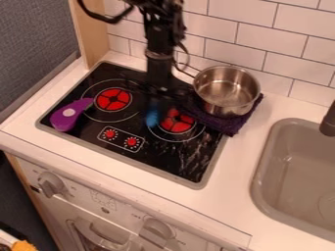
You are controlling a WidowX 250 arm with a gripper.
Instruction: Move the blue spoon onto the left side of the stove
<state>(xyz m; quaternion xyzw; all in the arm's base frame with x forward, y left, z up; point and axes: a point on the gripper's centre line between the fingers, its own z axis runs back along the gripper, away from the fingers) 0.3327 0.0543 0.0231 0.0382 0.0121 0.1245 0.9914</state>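
in the camera view we see one black arm point(163, 32) coming in from the top edge, with its one gripper point(159, 92) low over the middle of the stove point(163, 159). we cannot tell how wide or narrow the gripper stands, since it is dark and blurred against the black top. we count one blue spoon point(154, 117), also blurred, directly below the gripper near the middle of the stove, just left of the right burner; we cannot tell whether the gripper holds it or touches it. we count two red burners, the left burner point(113, 99) and the right burner point(178, 122), and two small red dials point(131, 142) in a white outline nearer the front. one purple toy point(64, 117) with a pale spot lies on the left side of the stove, its narrow end near the left burner. one metal pot point(227, 90) stands upright on one dark purple cloth point(233, 129) at the back right, and the cloth reaches past the stove's edge onto the white tabletop point(226, 206). to the right we find one grey sink point(288, 171) with one dark faucet point(328, 123) at its edge. on the front panel below we count two large knobs point(51, 185), and behind everything runs a wall of white tiles point(242, 32).
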